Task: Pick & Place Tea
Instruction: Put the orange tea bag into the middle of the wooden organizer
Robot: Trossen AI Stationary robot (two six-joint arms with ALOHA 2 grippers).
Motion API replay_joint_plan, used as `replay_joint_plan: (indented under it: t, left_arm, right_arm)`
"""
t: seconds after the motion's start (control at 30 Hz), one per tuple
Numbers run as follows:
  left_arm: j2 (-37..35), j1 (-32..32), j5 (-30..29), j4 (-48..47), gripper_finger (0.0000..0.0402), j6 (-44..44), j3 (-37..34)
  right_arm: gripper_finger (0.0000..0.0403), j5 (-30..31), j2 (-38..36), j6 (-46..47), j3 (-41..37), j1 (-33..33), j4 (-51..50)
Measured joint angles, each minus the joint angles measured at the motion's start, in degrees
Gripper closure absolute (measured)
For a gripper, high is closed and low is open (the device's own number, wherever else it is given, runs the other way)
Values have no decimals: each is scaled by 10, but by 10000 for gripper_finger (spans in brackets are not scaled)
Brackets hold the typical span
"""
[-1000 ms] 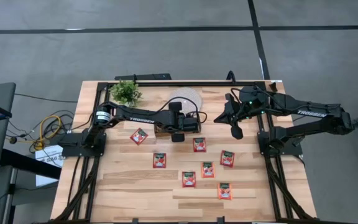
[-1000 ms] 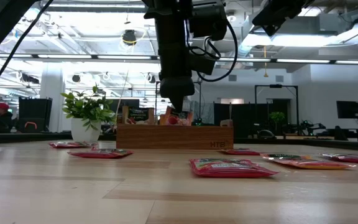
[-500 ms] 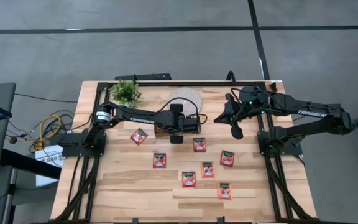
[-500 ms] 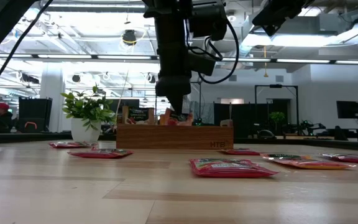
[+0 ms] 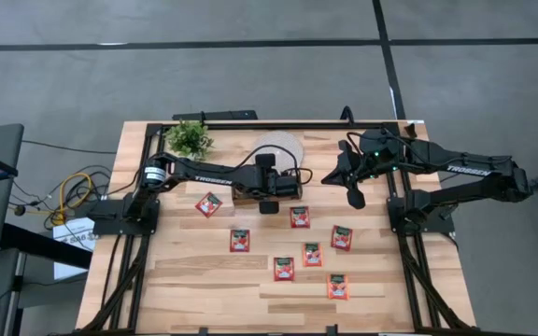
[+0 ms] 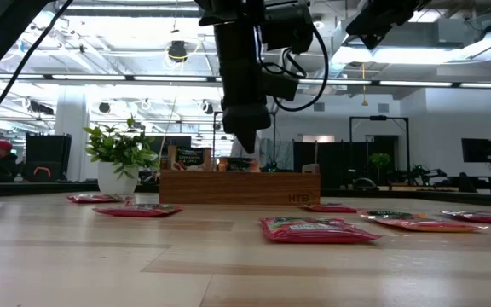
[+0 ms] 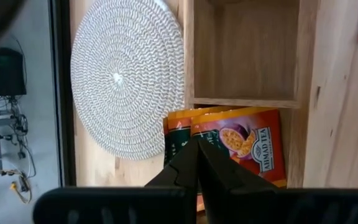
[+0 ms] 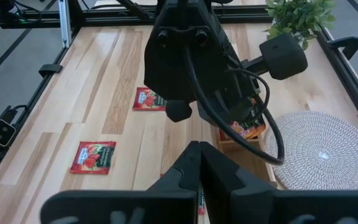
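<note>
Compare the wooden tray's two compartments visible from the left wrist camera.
One compartment of the wooden tray is bare wood; the neighbouring compartment holds tea sachets. The left gripper, shut, sits over the filled one, not the bare one. Both share the same wooden divider.

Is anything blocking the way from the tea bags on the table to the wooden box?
Nothing on the table does. The sachets lie on bare wood in front of the tray. Only the shut left gripper hangs over the tray, just above the sachets already inside.
</note>
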Motion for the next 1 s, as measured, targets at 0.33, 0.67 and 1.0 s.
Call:
replay_joint_plan:
  t: [0.33,0.67,1.0]
  left_arm:
    - [-5,-8,-63,-36,401,0,30]
    - [-47,-66,-128,-183,401,-119,161]
    - [-63,-116,58,-305,401,-181,161]
  right_arm:
    - [403,0,0,0,0,0,0]
    - [403,0,0,0,0,0,3]
    - [403,0,0,0,0,0,5]
